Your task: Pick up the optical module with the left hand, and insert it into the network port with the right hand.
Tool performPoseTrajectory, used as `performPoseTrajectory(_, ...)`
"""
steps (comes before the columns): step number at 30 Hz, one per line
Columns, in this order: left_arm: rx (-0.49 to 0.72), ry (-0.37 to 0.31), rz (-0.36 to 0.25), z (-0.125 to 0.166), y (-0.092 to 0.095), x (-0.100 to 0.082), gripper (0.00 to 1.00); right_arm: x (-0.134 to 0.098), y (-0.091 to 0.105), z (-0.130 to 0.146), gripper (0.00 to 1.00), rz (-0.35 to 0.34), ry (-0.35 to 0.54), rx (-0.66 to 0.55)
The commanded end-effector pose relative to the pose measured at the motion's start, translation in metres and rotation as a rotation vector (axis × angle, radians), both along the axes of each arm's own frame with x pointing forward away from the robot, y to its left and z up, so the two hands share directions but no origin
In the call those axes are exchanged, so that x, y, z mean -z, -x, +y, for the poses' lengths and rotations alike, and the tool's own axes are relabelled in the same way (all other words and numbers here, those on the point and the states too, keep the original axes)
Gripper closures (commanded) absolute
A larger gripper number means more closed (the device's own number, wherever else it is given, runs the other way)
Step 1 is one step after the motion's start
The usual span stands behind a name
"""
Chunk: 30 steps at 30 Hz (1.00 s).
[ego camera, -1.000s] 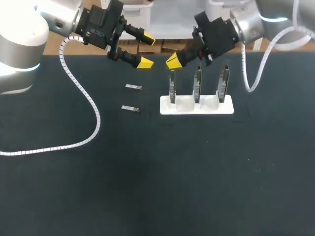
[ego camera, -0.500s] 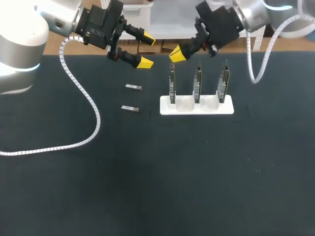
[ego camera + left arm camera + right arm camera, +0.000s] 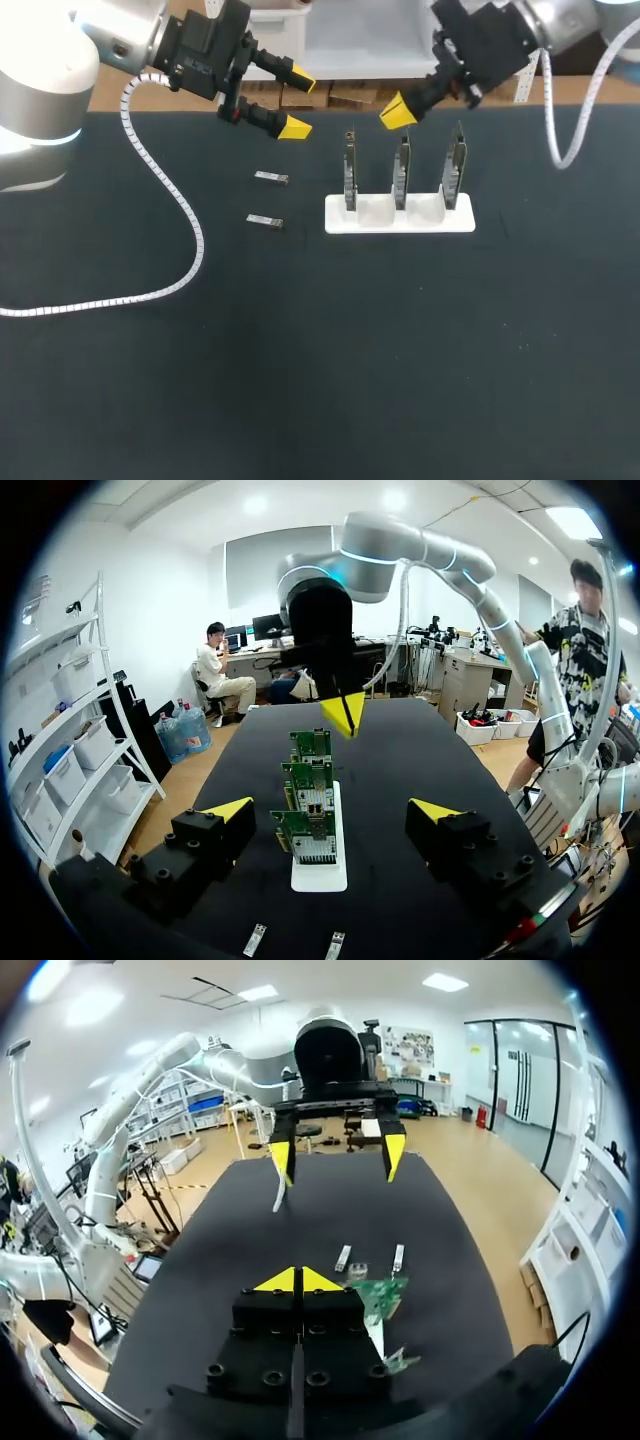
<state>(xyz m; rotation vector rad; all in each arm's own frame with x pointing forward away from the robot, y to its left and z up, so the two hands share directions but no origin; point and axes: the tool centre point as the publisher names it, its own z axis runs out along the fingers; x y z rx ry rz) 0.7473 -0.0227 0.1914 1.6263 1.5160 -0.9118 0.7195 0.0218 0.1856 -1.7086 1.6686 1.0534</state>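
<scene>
left claw spread and empty, right claw pressed together over the boards, both modules lying on the worktop

the left claw (image 3: 298, 104) hangs over the far part of the dark worktop (image 3: 300, 380), its two yellow tips set wide apart with nothing between them. one optical module (image 3: 271, 178) lies flat on the worktop a little below and ahead of this claw. the second optical module (image 3: 265, 221) lies just past the first, farther from the claw, and the two do not touch. neither module is held.

in the left wrist view both modules show low down, under the claw and close to its base. the white rack (image 3: 400, 220) lies straight ahead of the claw, in line with the gap between its fingers.

three circuit boards (image 3: 401, 170) stand upright on edge in the rack, side by side. the right claw (image 3: 397, 113) hovers just above the top of the middle board without touching it. its yellow tips are pressed together and pinch nothing, as the right wrist view also shows. in that view the boards sit just ahead of and beneath the right claw, and the two modules lie beyond them, between this claw and the left one.

a white ribbed cable (image 3: 190, 230) trails from the left arm across the worktop.
</scene>
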Motion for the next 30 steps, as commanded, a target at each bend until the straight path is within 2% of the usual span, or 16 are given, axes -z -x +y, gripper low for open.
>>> performPoseTrajectory(1,0.003,-0.006,0.004,0.000,-0.002,-0.001,0.00,-0.006,0.019,-0.013,1.00,-0.025,0.014,0.055)
performPoseTrajectory(16,0.003,-0.006,0.004,0.000,-0.002,-0.001,0.00,-0.016,0.028,-0.061,1.00,-0.001,0.035,0.058)
performPoseTrajectory(27,0.003,-0.006,0.004,0.000,-0.002,-0.001,0.00,-0.009,0.002,-0.074,0.98,0.082,0.061,0.009)
performPoseTrajectory(28,0.003,-0.006,0.004,0.000,-0.002,-0.001,0.00,-0.010,0.000,-0.071,0.85,0.081,0.066,0.007)
performPoseTrajectory(29,0.003,-0.006,0.004,0.000,-0.002,-0.001,0.00,-0.010,-0.001,-0.070,0.56,0.080,0.067,0.009)
performPoseTrajectory(30,0.003,-0.006,0.004,0.000,-0.002,-0.001,0.00,-0.010,-0.001,-0.070,0.00,0.076,0.064,0.011)
